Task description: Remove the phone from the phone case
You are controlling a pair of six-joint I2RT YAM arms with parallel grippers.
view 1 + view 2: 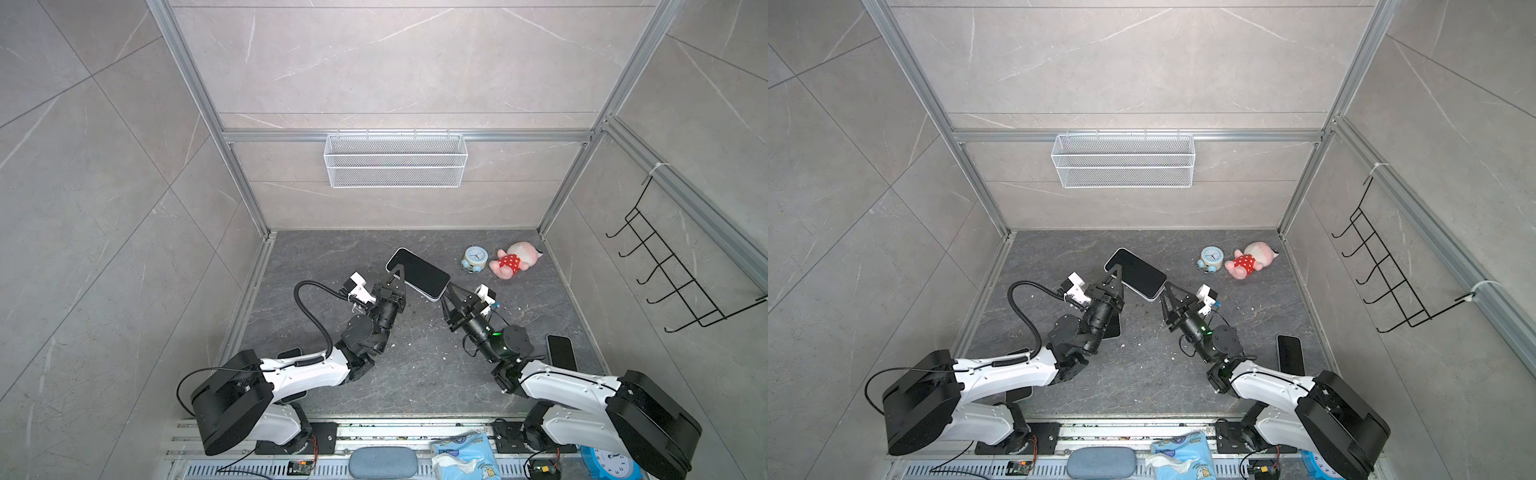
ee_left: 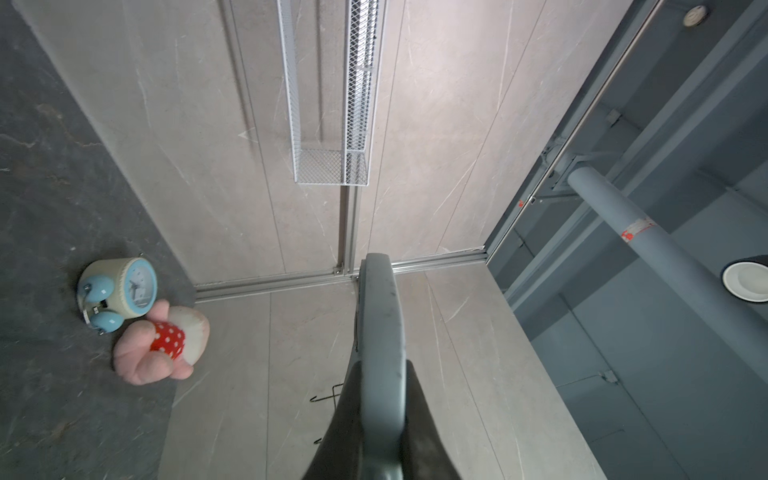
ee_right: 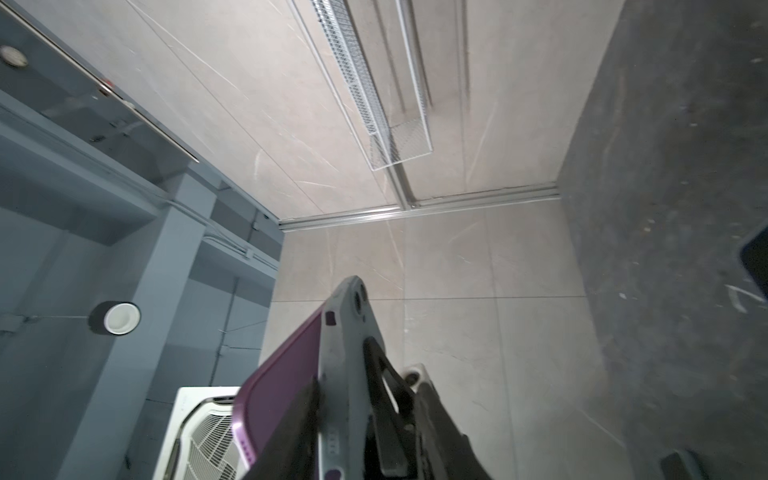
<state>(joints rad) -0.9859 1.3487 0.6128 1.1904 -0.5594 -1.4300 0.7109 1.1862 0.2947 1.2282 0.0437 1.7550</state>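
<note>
Sitting screen-up inside its grey phone case (image 2: 380, 332), the phone (image 1: 417, 272) is held over the middle of the dark table (image 1: 415, 382). Its long axis runs from far left to near right in both top views. The left gripper (image 1: 400, 272) is clamped tight on the case's near long edge. The right gripper (image 1: 448, 287) straddles the near-right end; whether those jaws pinch or stand loose I cannot tell. One white mesh basket (image 1: 395, 176) hangs on the back wall. On the table lie one alarm clock (image 1: 474, 258), one pink plush doll (image 1: 513, 259) and three other dark phones (image 1: 561, 351), flat.
</note>
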